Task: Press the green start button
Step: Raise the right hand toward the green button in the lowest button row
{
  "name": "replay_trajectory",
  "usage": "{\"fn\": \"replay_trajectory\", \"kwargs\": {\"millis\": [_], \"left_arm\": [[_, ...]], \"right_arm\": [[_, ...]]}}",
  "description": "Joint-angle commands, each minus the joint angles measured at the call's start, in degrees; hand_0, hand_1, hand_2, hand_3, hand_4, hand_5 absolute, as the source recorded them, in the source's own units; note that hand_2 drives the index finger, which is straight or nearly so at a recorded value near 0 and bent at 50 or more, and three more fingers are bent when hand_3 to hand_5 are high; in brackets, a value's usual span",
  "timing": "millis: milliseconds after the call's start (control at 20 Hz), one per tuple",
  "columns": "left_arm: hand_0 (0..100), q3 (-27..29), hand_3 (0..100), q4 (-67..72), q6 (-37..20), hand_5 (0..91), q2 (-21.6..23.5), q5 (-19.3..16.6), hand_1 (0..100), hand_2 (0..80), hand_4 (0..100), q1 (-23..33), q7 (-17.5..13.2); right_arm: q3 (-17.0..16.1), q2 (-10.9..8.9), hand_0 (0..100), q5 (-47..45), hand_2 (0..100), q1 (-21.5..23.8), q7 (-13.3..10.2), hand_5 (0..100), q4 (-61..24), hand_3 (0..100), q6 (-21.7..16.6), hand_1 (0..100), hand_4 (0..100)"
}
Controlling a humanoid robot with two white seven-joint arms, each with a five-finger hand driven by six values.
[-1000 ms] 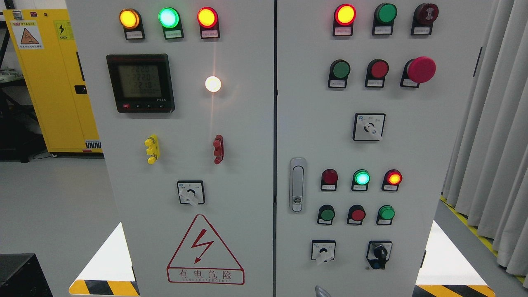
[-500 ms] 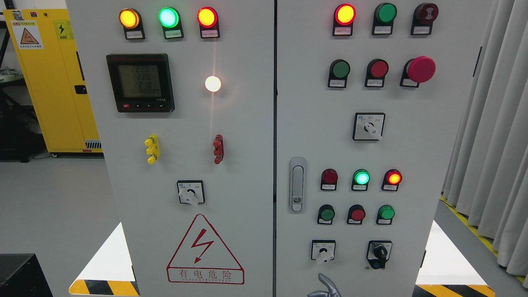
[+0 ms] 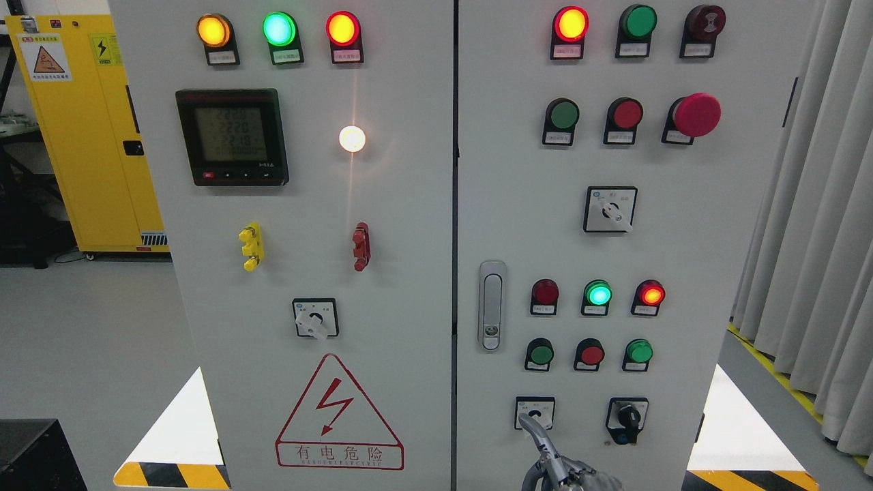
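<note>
White electrical cabinet (image 3: 409, 273) fills view. Right hand (image 3: 556, 464), risen since a second ago, index finger (image 3: 535, 428) extended, grips nothing, below round green start button (image 3: 541, 354); press pending.

Yellow cabinet (image 3: 89, 136) far left; grey curtain (image 3: 811, 239) right.

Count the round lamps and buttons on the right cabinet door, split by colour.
green lamps/buttons: 5
red lamps/buttons: 7, including the mushroom-head button and the dark unit at top right
Total: 12
</note>
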Motion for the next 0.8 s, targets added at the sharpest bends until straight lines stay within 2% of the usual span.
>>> {"fn": "replay_trajectory", "kwargs": {"millis": [0, 750], "left_arm": [[12, 0.03, 0, 0.00, 0.02, 0.0, 0.00, 0.02, 56, 0.0, 0, -0.01, -0.28], [12, 0.03, 0, 0.00, 0.02, 0.0, 0.00, 0.02, 56, 0.0, 0, -0.01, -0.28]], "right_arm": [[-1.55, -1.70, 59, 3.17, 0, -5.00, 0.39, 100, 3.96, 100, 1.66, 89, 100], [-1.55, -2.06, 67, 4.05, 0, -10.01, 0.66, 100, 11.26, 100, 2.81, 90, 100]]}}
